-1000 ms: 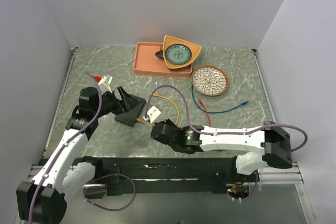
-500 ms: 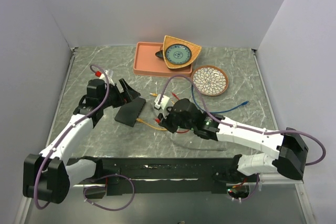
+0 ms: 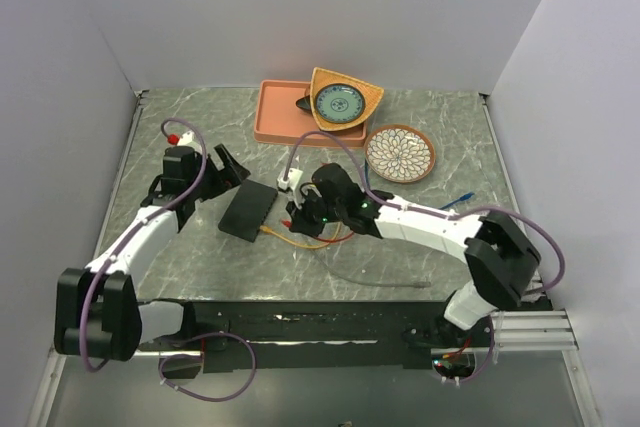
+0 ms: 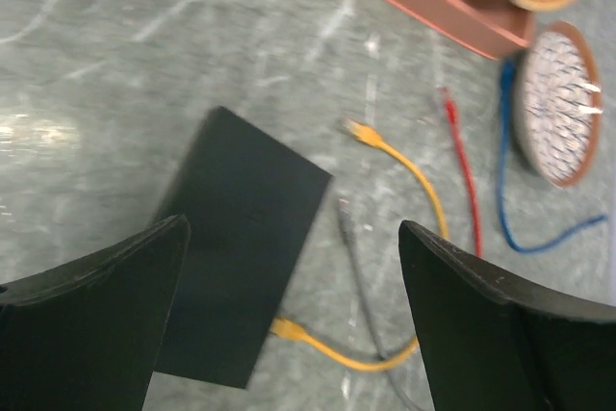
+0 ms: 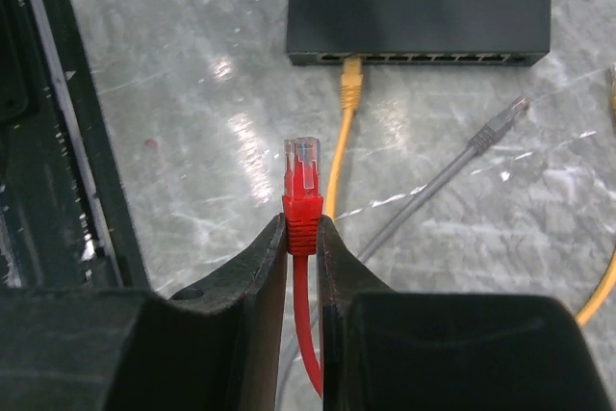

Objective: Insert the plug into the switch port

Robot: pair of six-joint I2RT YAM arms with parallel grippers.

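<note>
On a grey-green marbled tabletop (image 3: 450,127), closed in by pale lavender walls, a flat matte-black rectangular switch (image 3: 248,211) is laid left of centre, its socket row faced toward the right gripper (image 5: 302,228). That gripper is clamped on a red cable just behind its clear-tipped red plug (image 5: 302,168), which is held short of the sockets. A yellow cable (image 5: 350,84) is already seated in one socket. The left gripper (image 3: 228,169) is spread wide with nothing between its fingers, just behind the switch. A salmon-pink rectangular tray (image 3: 280,125) is set at the far side.

A second ago the switch was already lying flat in the same place, and the right arm was stretched along the near edge. Now the switch is still flat and the right gripper has been brought close to it.

From above, the plug sticks out at the left of the right gripper, and the left wrist view is blurred.
</note>
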